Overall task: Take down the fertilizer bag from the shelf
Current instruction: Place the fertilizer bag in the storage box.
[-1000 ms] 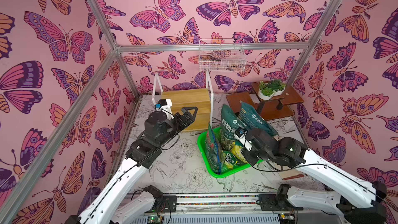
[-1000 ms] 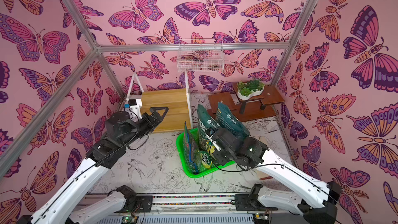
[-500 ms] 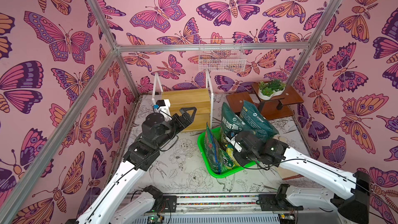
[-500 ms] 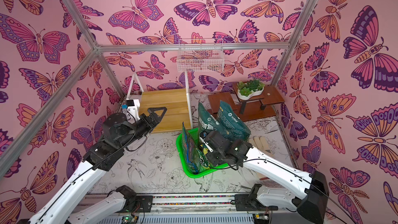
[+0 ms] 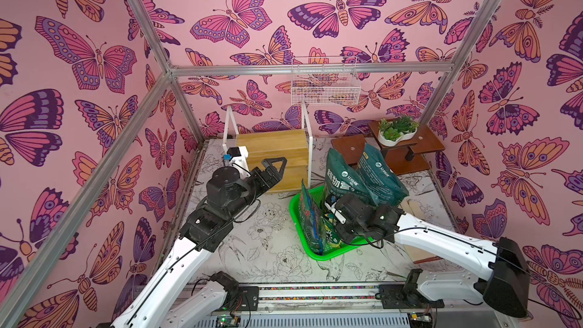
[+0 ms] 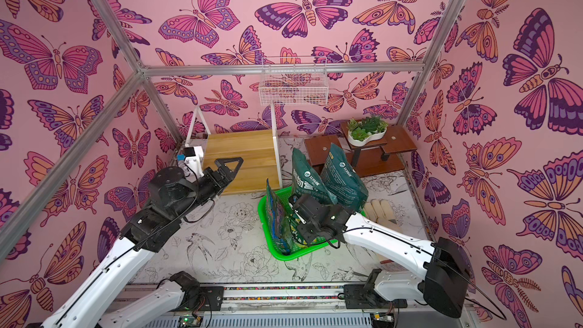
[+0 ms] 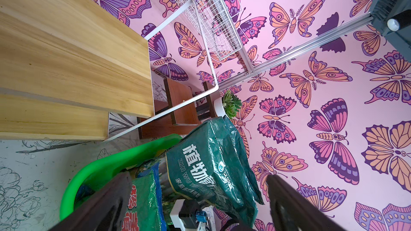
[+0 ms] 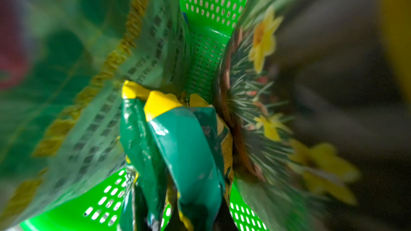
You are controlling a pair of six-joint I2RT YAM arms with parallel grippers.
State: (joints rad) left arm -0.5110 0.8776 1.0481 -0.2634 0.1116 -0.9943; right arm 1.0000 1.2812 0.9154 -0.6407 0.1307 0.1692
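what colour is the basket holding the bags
Bright green; the basket shows best in a top view.

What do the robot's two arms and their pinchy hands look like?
Both the left arm and the right arm have smooth white shells with chunky black joints and motors. Thin black cables loop along the outside. The left gripper is black, with fingers shaped like hollow triangles. The right gripper is black too, with a small white part; its fingers are hidden.

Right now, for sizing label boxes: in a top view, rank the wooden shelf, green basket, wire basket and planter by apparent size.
1. shelf and green basket: alike; the basket is nearer and partly covered, so unranked.
2. wire basket
3. planter, smallest
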